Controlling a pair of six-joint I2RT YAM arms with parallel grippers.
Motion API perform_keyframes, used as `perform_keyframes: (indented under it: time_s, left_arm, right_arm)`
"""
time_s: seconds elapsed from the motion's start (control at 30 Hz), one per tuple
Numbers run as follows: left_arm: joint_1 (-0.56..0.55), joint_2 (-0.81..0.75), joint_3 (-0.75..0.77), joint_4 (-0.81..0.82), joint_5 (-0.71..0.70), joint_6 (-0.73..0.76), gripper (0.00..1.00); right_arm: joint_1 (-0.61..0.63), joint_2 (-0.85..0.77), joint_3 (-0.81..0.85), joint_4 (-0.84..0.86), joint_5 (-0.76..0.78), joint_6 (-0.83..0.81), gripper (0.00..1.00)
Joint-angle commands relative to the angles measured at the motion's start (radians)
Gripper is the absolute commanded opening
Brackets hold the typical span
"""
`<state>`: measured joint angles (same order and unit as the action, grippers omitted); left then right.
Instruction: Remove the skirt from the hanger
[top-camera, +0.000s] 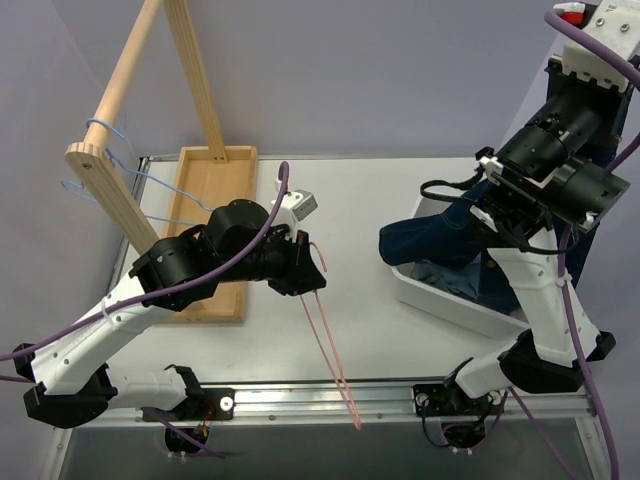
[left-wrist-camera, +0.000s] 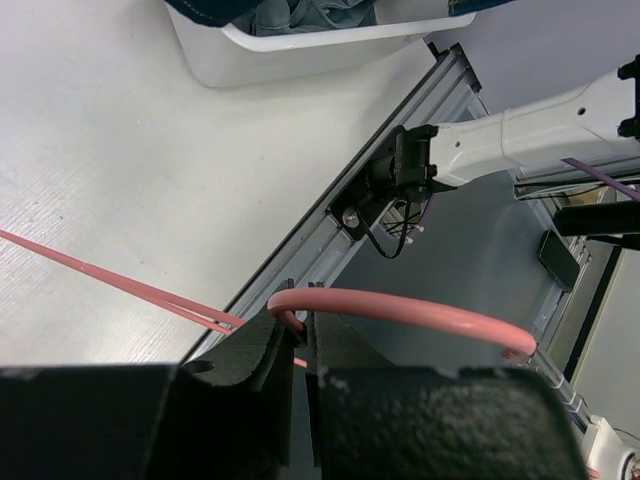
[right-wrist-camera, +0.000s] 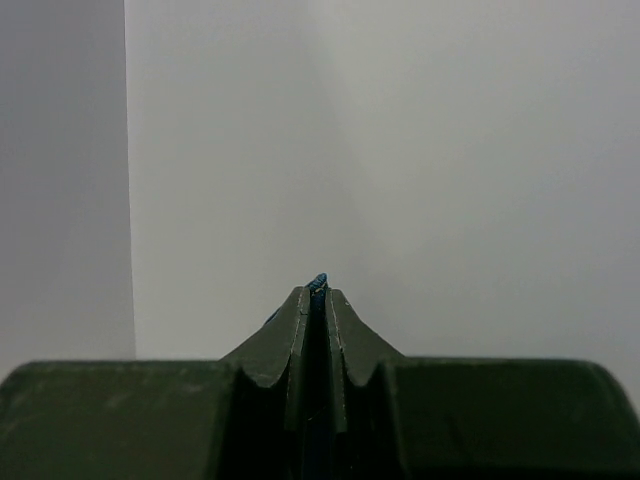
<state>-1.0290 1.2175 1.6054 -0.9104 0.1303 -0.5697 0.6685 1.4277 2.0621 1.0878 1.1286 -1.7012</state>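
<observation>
My left gripper (top-camera: 305, 262) (left-wrist-camera: 303, 300) is shut on the hook of a pink hanger (top-camera: 330, 350) (left-wrist-camera: 400, 308). The hanger's thin arms trail down across the table to its front edge, and it carries no cloth. On the right, the dark denim skirt (top-camera: 440, 235) (left-wrist-camera: 215, 12) hangs from my right gripper (top-camera: 497, 208) and drapes into and over a white bin (top-camera: 440, 305) (left-wrist-camera: 290, 55). In the right wrist view the gripper (right-wrist-camera: 316, 292) faces a blank wall. A sliver of blue skirt cloth (right-wrist-camera: 319, 280) is pinched at its tips.
A wooden rack (top-camera: 130, 70) leans at the back left with a blue hanger on its arm. A shallow wooden tray (top-camera: 215, 180) lies under it. A metal rail (top-camera: 300, 400) runs along the table's front edge.
</observation>
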Motion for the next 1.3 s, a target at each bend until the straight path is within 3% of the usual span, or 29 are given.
perform_keyframes:
  time_s: [0.0, 0.27, 0.5, 0.6, 0.83, 0.87, 0.9, 0.93, 0.97, 1.0, 1.03, 1.1, 1.2, 1.27]
  left_arm:
    - [-0.008, -0.036, 0.027, -0.018, -0.032, -0.012, 0.02]
    - [-0.008, -0.024, 0.028, -0.019, -0.014, -0.007, 0.02]
    - [-0.008, -0.042, 0.013, -0.021, -0.008, 0.008, 0.02]
    - [-0.008, -0.059, -0.001, -0.013, 0.008, 0.007, 0.02]
    - [-0.008, -0.115, -0.048, 0.011, 0.035, -0.012, 0.02]
    - [-0.008, -0.116, -0.045, 0.011, 0.040, -0.012, 0.02]
    - [-0.008, -0.124, -0.047, 0.013, 0.038, -0.013, 0.02]
    - [-0.008, -0.128, -0.048, 0.021, 0.037, -0.015, 0.02]
    - [-0.008, -0.133, -0.051, 0.025, 0.034, -0.016, 0.02]
    - [-0.008, -0.138, -0.055, 0.028, 0.032, -0.021, 0.02]
    - [-0.008, -0.138, -0.058, 0.036, 0.034, -0.022, 0.02]
    - [-0.008, -0.142, -0.071, 0.045, 0.037, -0.033, 0.02]
    - [-0.009, -0.151, -0.088, 0.064, 0.042, -0.050, 0.02]
    - [-0.009, -0.157, -0.102, 0.070, 0.035, -0.055, 0.02]
  right_arm:
    - [-0.018, 0.013, 0.069, 0.075, -0.144, 0.008, 0.00]
    - [-0.162, 0.025, 0.041, 0.078, -0.087, 0.081, 0.00]
    - [-0.318, -0.082, -0.157, 0.054, 0.057, 0.188, 0.00]
    - [-0.346, -0.148, -0.276, -0.020, 0.135, 0.279, 0.00]
    - [-0.356, -0.288, -0.519, -0.012, 0.324, 0.369, 0.00]
    - [-0.354, -0.320, -0.537, -0.066, 0.345, 0.430, 0.00]
    - [-0.351, -0.335, -0.536, -0.314, 0.346, 0.528, 0.00]
    - [-0.345, -0.361, -0.524, -0.483, 0.335, 0.822, 0.00]
    - [-0.345, -0.369, -0.467, -0.681, 0.311, 1.000, 0.00]
    - [-0.345, -0.371, -0.439, -0.996, 0.212, 1.158, 0.00]
    - [-0.346, -0.372, -0.427, -1.063, 0.164, 1.316, 0.00]
    - [-0.345, -0.359, -0.430, -1.132, 0.107, 1.351, 0.00]
    - [-0.343, -0.261, -0.293, -1.308, 0.047, 1.477, 0.00]
    - [-0.343, -0.196, -0.231, -1.338, -0.024, 1.500, 0.00]
